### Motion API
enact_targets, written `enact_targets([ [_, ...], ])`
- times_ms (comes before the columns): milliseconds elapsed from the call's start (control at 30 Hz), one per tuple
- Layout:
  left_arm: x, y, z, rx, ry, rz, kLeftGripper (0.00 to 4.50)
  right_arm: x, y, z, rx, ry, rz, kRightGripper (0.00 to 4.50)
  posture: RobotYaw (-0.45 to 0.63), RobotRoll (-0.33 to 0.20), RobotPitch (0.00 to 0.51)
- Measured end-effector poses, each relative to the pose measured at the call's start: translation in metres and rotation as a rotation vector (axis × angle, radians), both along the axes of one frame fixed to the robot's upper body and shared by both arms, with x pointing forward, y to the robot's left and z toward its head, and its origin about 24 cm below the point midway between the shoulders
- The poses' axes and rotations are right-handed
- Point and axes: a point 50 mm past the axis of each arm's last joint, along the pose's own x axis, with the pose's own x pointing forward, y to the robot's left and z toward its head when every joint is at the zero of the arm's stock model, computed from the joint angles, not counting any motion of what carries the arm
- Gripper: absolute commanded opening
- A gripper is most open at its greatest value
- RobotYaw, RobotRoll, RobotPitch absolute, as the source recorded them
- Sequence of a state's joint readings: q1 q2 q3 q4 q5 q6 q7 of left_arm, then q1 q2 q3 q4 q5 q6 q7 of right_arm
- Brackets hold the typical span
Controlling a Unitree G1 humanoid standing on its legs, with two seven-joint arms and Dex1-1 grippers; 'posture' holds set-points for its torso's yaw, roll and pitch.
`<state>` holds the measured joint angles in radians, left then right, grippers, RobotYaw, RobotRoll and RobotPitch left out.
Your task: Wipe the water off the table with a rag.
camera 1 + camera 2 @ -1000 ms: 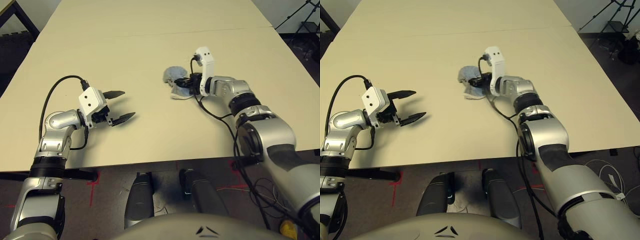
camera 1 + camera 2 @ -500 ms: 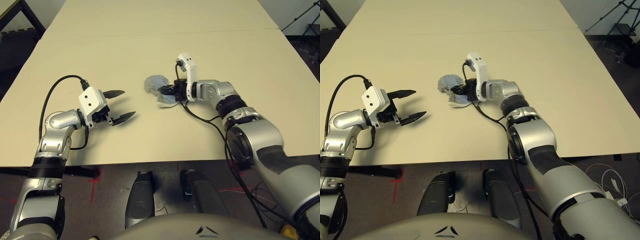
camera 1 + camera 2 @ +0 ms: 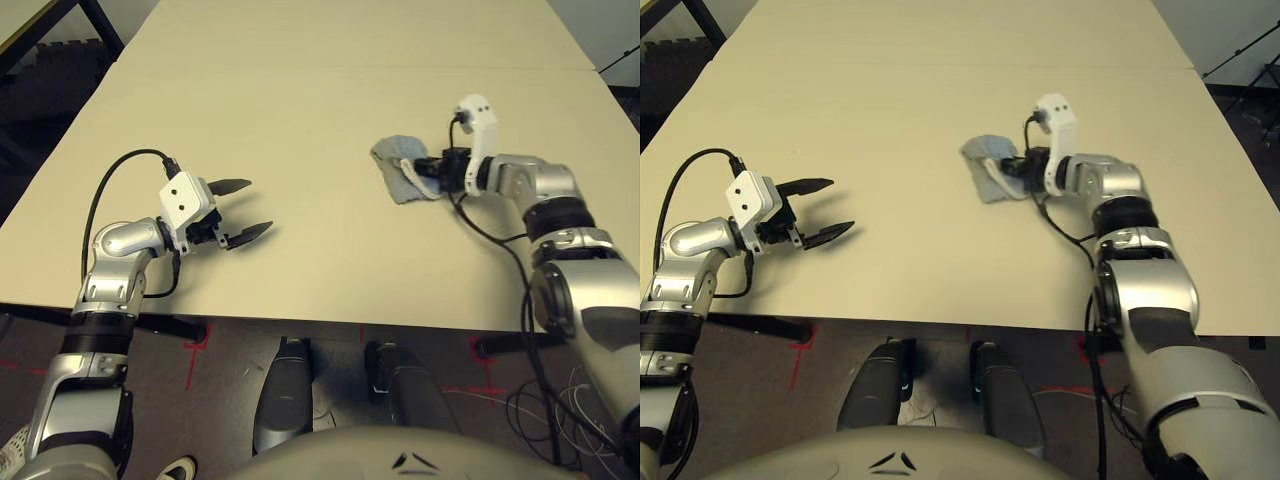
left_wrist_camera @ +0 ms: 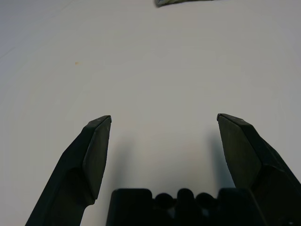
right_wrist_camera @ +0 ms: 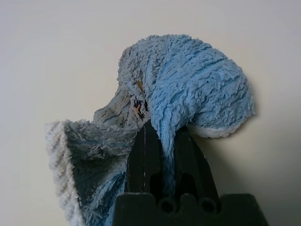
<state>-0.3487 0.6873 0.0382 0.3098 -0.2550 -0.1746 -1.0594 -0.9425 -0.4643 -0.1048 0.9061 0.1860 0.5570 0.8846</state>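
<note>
Where the head views look down, the rag [image 3: 398, 166] lies on the desk [image 3: 320, 110] toward two o'clock, clamped in the right pincer [image 3: 425, 169]; the left pincer [image 3: 245, 210], at nine o'clock, stands apart. Left wrist: both fingers [image 4: 96, 150] wide over bare desk. Right wrist: fingers together, pinching a fold of rag.

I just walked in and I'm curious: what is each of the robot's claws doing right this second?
Left gripper: open, holding nothing, above the table.
Right gripper: shut on the rag, which lies on the table.
</note>
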Motion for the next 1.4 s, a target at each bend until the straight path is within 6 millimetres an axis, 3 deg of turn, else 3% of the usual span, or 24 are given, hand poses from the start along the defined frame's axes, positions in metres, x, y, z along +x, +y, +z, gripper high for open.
enact_targets([
  [167,0.002,0.000,-0.001,-0.006,0.003,0.003,4.50,-0.002,-0.016,0.008,0.042,0.007,-0.069,0.00,0.23,0.000,0.167],
  [333,0.004,-0.002,0.002,-0.006,-0.011,-0.004,4.50,-0.012,-0.065,0.027,-0.013,-0.030,-0.212,0.00,0.22,0.000,0.163],
  [433,0.004,-0.002,0.002,-0.006,-0.012,-0.007,4.50,-0.018,-0.085,0.034,-0.042,-0.041,-0.265,0.00,0.22,0.000,0.163],
  [567,0.005,-0.004,0.002,-0.007,-0.013,-0.016,4.50,-0.028,-0.102,0.024,-0.084,-0.009,-0.318,0.00,0.20,0.000,0.161],
  [700,0.006,-0.001,-0.003,-0.011,0.007,-0.003,4.50,-0.030,-0.107,0.007,-0.165,0.020,-0.367,1.35,0.21,0.000,0.162],
  [967,0.007,-0.002,-0.001,-0.015,-0.001,-0.004,4.50,-0.030,-0.112,0.010,-0.347,-0.081,-0.348,4.34,0.21,0.000,0.164],
  [1133,0.009,0.006,0.003,-0.049,-0.005,0.066,4.50,-0.034,-0.126,0.026,-0.359,-0.162,-0.366,4.43,0.22,0.000,0.163],
  [1400,0.020,0.027,0.033,-0.251,-0.079,0.334,4.50,-0.035,-0.141,0.070,-0.209,-0.521,-0.509,4.43,0.25,0.000,0.158],
])
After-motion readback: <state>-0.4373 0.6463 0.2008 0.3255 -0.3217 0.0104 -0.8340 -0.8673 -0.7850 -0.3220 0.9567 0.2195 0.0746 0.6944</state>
